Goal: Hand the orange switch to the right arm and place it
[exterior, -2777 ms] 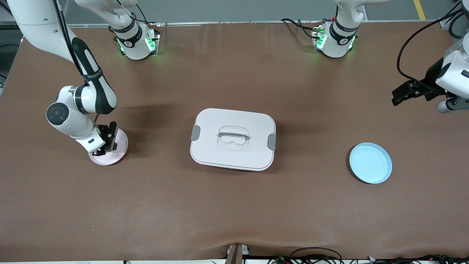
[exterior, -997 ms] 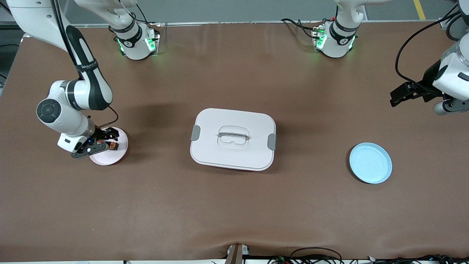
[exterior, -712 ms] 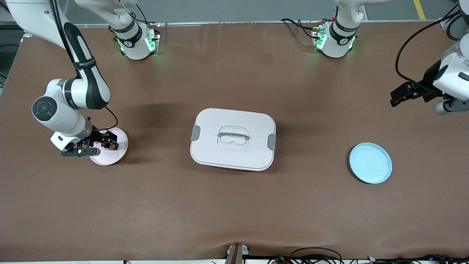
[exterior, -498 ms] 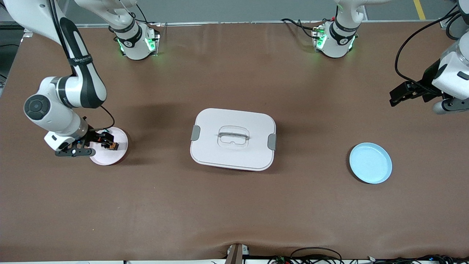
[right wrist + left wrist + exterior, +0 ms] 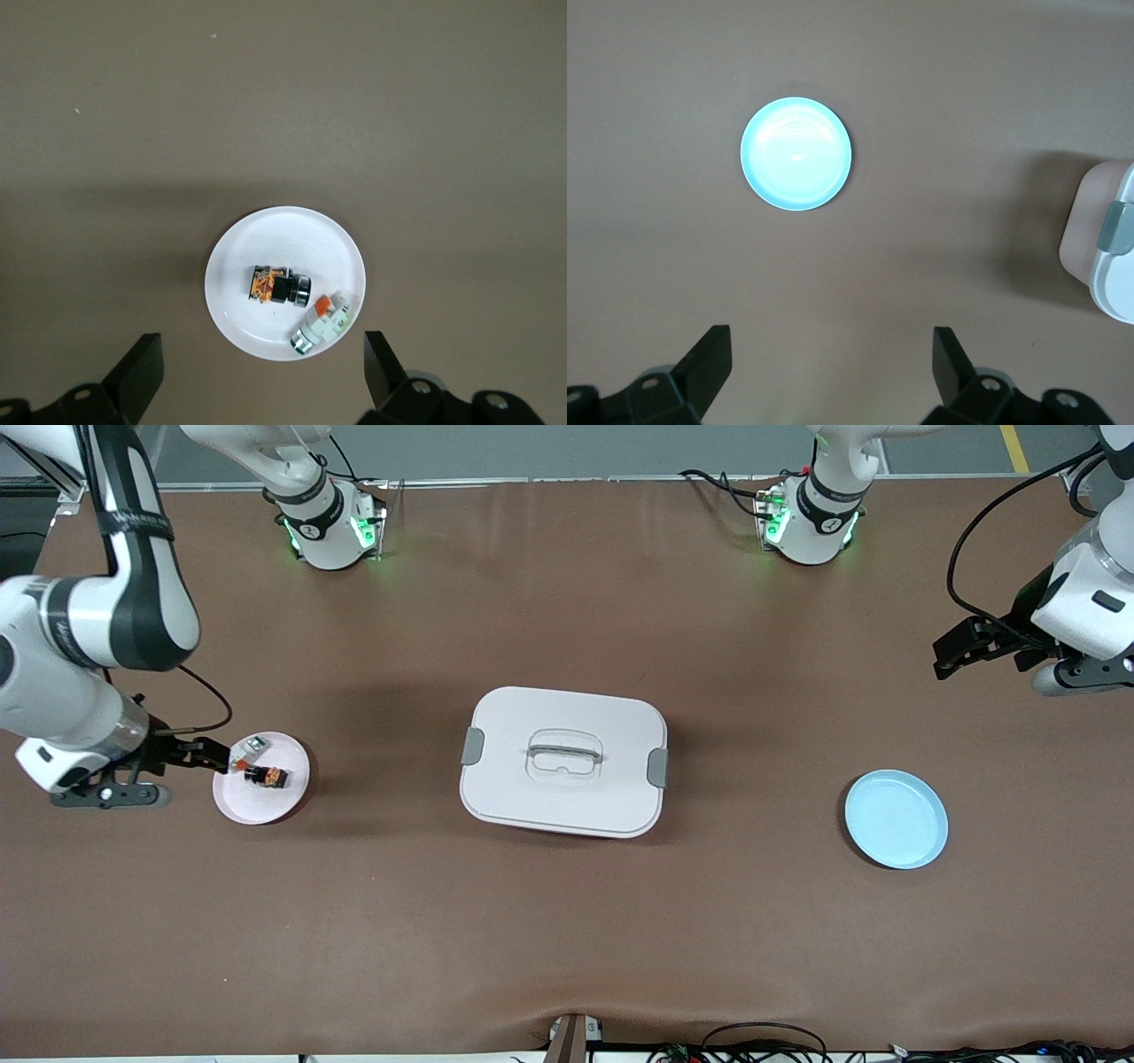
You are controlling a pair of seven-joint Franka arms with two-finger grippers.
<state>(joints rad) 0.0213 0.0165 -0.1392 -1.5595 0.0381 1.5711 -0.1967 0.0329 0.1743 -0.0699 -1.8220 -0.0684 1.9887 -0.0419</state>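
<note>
Front view. Small black rectangular orange switch with bright orange markings: lies on the round pale pink plate at mid-left of the frame, free of any grip. White-grey block with a red-orange patch: same plate, just beside the switch. Large white lidded box with grey latches: centre. Round light blue plate: lower right, bare. Right gripper: mid-left, at the pink plate's edge, jaws apart, empty. Left gripper: upper right, aloft, jaws apart, empty; this arm waits.

Left wrist view. Light blue plate at upper left; a corner of the white box at the right edge; both fingers spread, nothing between them.

Right wrist view. Pink plate at centre; switch on it, block touching or just beside it; fingers spread.

Step in hand, by judgement: placing appears done and the switch released on the plate. Next move calls for clearing the right arm without brushing the plate.
</note>
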